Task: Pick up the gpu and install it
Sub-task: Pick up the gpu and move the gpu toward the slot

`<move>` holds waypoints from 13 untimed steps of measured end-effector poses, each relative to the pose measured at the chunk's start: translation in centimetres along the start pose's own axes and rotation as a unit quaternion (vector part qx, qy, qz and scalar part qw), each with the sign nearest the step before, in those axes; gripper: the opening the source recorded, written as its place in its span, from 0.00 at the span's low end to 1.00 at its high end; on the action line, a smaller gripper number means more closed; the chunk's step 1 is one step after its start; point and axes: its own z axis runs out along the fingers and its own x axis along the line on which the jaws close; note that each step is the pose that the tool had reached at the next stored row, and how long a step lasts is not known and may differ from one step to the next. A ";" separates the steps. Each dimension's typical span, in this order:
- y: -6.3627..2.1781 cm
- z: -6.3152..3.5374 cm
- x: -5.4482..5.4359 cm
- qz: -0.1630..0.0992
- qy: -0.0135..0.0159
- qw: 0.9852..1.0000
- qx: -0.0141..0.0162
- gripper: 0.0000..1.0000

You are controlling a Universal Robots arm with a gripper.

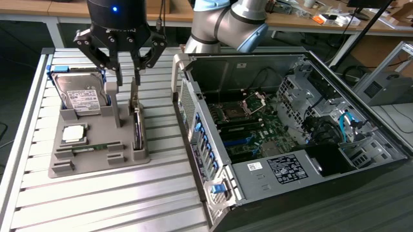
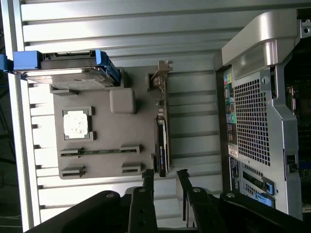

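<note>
Exterior view first: the gripper [image 1: 127, 72] hangs over the grey holder tray [image 1: 96, 162] on the slatted table, and the gpu [image 1: 137, 123] stands on its edge in the slot along the tray's side nearest the computer case [image 1: 193, 96]. I read the pincer as spread, with clear daylight between the two fingers and nothing pinched. The card lies directly below it, apart from the fingertips. Its long axis runs along the tray, parallel to the case's side wall, with the silver bracket [image 1: 133, 94] at the end farthest from the fingers. On the wrist view the gripper [image 2: 165, 177] points its gap down that same line. One finger [image 2: 147, 182] sits to either side of the thin gpu [image 2: 162, 136], so I judge the jaws to be set across the card's thickness, not its length. The hard drive [image 1: 81, 94] stands well off toward the exterior view's left.
</note>
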 end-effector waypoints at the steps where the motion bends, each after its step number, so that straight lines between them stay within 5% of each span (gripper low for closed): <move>1: 0.00 0.00 0.0 0.000 0.000 1.000 0.000 0.36; 6: 0.00 0.00 0.0 0.000 0.000 1.000 0.000 0.54; 13: -0.02 0.38 0.0 0.000 0.000 1.000 0.000 0.54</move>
